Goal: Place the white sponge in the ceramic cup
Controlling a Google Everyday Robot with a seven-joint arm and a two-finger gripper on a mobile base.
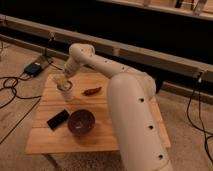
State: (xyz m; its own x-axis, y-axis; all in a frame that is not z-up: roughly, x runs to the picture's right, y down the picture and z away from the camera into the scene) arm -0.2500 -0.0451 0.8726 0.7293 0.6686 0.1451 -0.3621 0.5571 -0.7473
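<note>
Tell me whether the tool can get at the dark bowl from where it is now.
Probably yes. The tool hangs over the ceramic cup at the table's far left, and the dark bowl sits open nearer the front. Only bare wood lies between; the black phone lies off to the side.

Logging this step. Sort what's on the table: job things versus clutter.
Job: ceramic cup near the table's far left edge; tool right above its mouth. The white sponge isn't discernible.
Clutter: dark bowl, black flat device, reddish-brown item.
</note>
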